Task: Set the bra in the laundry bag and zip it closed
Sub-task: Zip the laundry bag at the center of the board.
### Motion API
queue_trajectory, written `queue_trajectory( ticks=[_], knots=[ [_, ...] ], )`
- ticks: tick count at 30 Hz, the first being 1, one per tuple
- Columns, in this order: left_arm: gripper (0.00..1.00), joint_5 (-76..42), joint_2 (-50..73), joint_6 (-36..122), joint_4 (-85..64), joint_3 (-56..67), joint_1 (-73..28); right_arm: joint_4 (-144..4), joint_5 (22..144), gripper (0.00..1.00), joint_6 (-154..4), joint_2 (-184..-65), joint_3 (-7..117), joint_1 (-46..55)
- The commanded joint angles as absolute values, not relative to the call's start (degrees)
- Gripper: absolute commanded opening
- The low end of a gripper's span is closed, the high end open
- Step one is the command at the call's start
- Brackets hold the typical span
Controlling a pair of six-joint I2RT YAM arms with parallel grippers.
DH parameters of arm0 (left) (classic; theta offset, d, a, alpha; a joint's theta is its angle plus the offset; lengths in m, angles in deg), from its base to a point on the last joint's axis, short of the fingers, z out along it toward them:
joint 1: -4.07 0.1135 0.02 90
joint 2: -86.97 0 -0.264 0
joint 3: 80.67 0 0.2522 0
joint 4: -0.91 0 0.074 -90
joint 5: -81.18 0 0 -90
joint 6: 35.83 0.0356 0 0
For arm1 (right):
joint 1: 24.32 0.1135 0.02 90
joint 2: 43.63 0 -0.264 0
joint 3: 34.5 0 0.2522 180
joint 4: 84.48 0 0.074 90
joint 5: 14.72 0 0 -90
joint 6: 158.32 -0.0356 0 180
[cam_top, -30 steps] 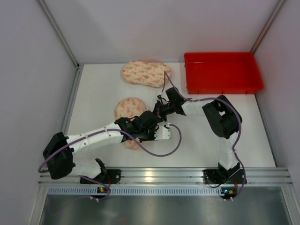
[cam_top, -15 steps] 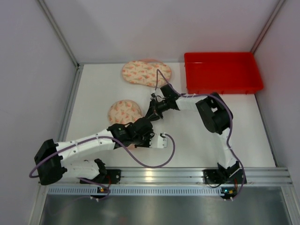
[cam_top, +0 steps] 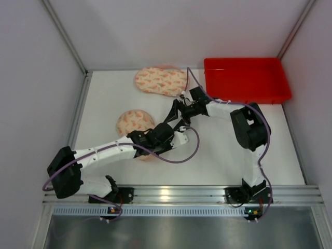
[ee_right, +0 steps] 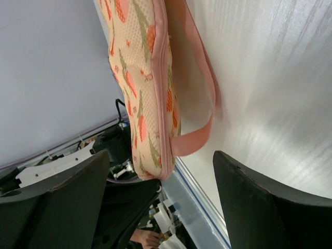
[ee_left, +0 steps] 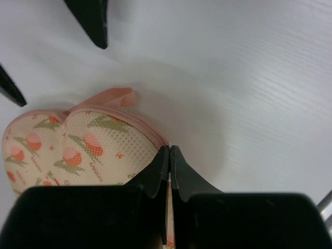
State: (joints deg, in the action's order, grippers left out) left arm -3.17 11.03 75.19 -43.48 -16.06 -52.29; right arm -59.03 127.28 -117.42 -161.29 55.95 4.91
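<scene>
The laundry bag is a peach mesh pouch with a floral print, pink trim and a pink loop. It lies at centre left of the table. My left gripper is shut on the trimmed edge of the laundry bag, fingertips pressed together there. My right gripper stands open just right of the bag, the bag's edge and loop between its fingers. In the right wrist view the laundry bag and its loop hang ahead of the wide-spread right gripper. The bra is hidden.
A second floral pouch lies at the back of the table. A red bin stands at the back right. White walls close in on the left and right. The arms' rail runs along the near edge.
My right gripper has opened and moved slightly toward the back of the table. The left arm swung back in, still pinching the bag's edge.
</scene>
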Motion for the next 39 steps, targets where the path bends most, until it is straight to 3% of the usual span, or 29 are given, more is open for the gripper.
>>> queue_trajectory(
  ticks=[1, 11, 14, 18, 19, 20, 29, 39],
  knots=[
    [0.0, 5.0, 10.2, 68.6, -36.1, -12.8, -52.3, -54.0, 125.7, 0.81, -113.0, -156.3, 55.6, 4.4],
    [0.0, 12.8, 5.6, 58.7, -35.6, -10.1, -52.2, -64.8, 132.5, 0.66, -122.2, -161.0, 53.5, 8.8],
    [0.0, 11.8, 6.0, 57.6, -35.6, -10.2, -52.3, -65.6, 132.9, 0.53, -122.5, -162.5, 54.1, 10.7],
    [0.0, 7.9, 8.3, 56.6, -35.4, -10.8, -52.3, -66.1, 132.8, 0.21, -122.9, -164.1, 55.6, 11.3],
    [0.0, 6.7, 8.7, 56.3, -35.5, -11.4, -52.3, -66.4, 132.8, 0.04, -123.0, -164.5, 56.0, 11.1],
    [0.0, 5.7, 9.4, 55.6, -35.5, -11.6, -52.3, -66.3, 132.7, 0.0, -123.1, -164.8, 56.6, 11.2],
    [0.0, 17.0, 13.5, 40.6, -38.4, -14.6, -52.1, -69.0, 129.5, 0.0, -125.6, -164.7, 55.2, 8.6],
    [0.0, 17.1, 14.8, 31.0, -43.4, -16.2, -47.9, -73.5, 124.2, 0.0, -130.0, -164.9, 55.9, 3.7]
  ],
)
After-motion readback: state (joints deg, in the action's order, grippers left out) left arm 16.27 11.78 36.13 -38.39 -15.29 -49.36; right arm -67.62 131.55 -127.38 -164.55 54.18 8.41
